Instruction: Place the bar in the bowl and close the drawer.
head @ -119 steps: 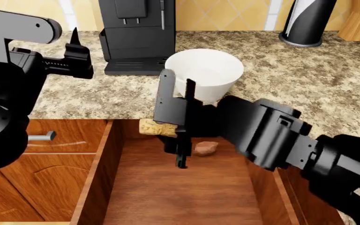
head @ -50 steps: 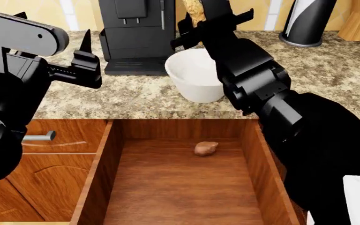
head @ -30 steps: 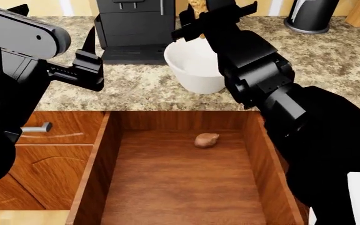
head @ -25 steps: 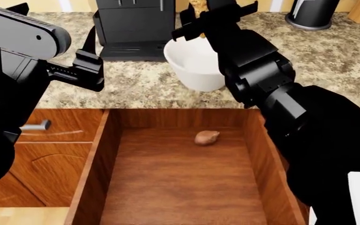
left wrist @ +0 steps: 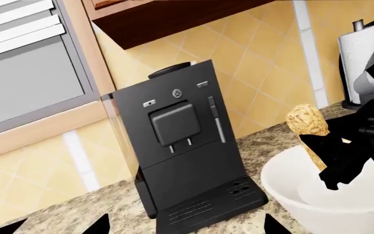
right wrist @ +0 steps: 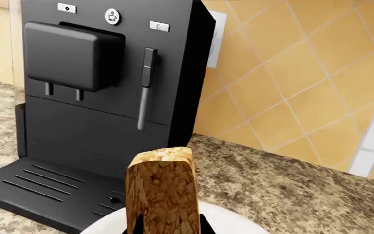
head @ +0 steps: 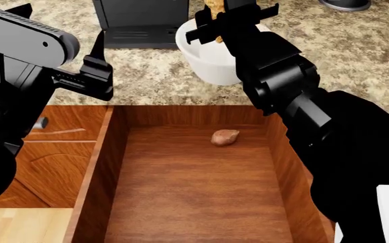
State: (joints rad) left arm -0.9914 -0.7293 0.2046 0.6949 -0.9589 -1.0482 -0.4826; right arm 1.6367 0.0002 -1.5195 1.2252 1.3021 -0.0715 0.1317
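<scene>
The bar (left wrist: 308, 127) stands upright over the bowl (left wrist: 317, 207), clamped in my right gripper (head: 216, 21). My left gripper (head: 99, 65) hangs spread apart above the counter. I'd lower gently, release centred, then push the open drawer (head: 100, 167) shut.

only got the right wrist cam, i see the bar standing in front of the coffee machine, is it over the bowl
Observer: Yes. The left wrist view shows the bar held upright in the right claw, over the opening of the bowl.
Operator: drawer shut?
Observer: No. In the head view the drawer is wide open.
Operator: anything in it
Observer: Only a small reddish-brown lump near its back wall.
Operator: and the left claw
Observer: The left claw hovers open and empty above the counter, left of the bowl.
</scene>
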